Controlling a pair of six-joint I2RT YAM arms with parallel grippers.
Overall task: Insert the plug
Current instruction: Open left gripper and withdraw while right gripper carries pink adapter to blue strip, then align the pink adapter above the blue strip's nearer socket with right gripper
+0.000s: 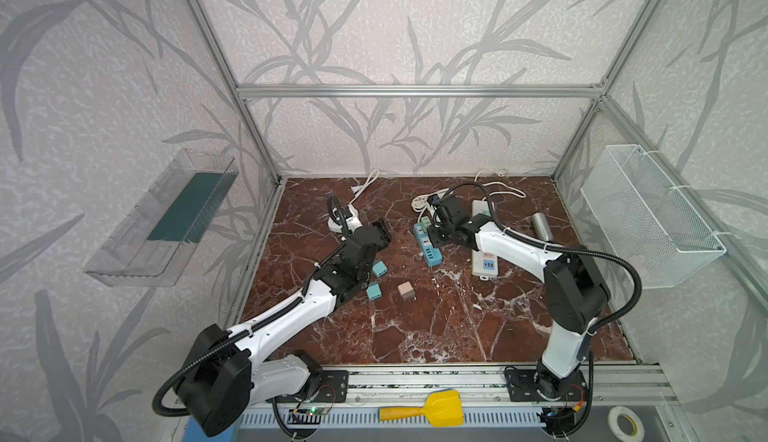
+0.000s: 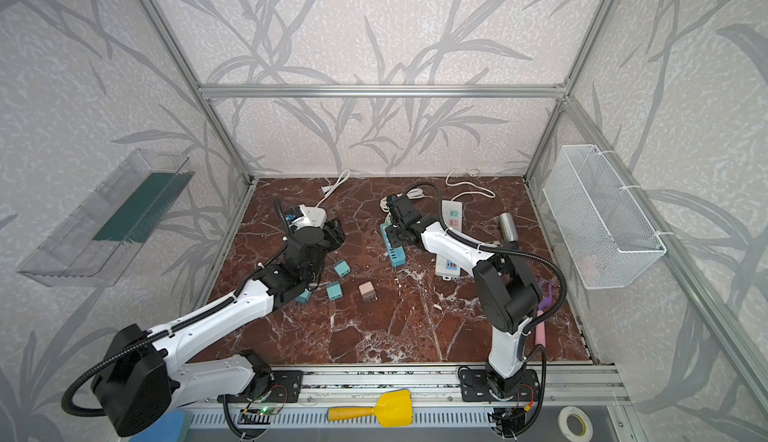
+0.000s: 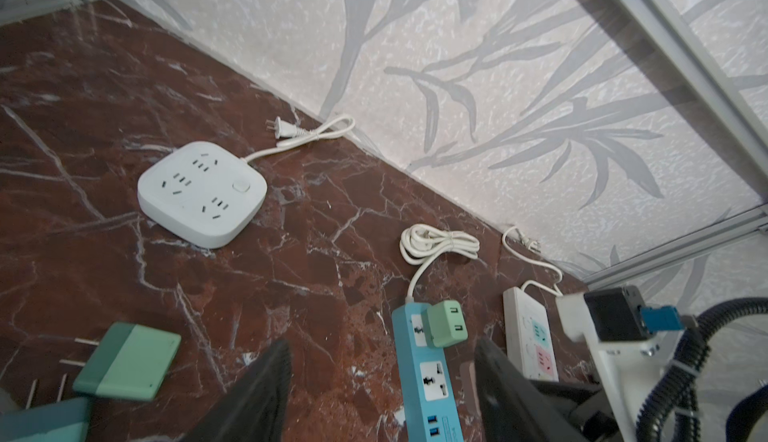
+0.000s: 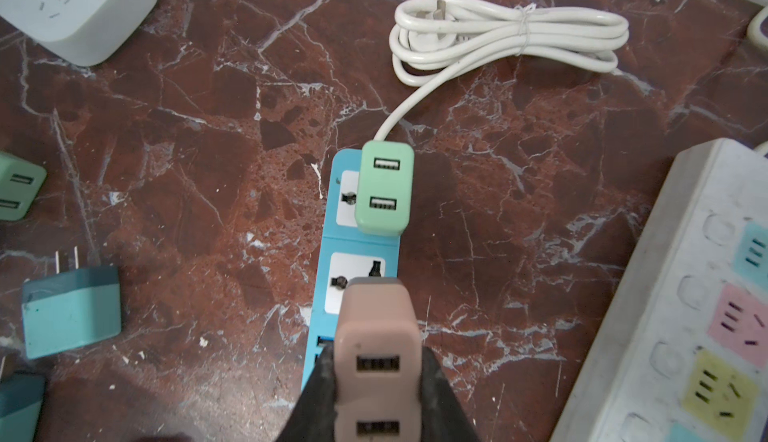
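The right gripper [image 4: 376,382] is clamped on the pink plug [image 4: 376,336], which sits just ahead of its fingers over the middle socket of the blue power strip [image 1: 432,254], right of centre in both top views. Whether the prongs are in is hidden. A green plug [image 4: 384,188] fills the socket beyond. Left of centre, the left gripper [image 3: 378,394] stands with jaws apart and empty.

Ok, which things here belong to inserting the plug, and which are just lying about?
In the job:
pink USB charger, gripped by the right pincer
blue power strip under it
green charger, already plugged into that strip

Lying about:
teal chargers
loose pink charger
square white power strip
long white power strip
metal cylinder
yellow scoop
tape roll
left pincer, open and empty
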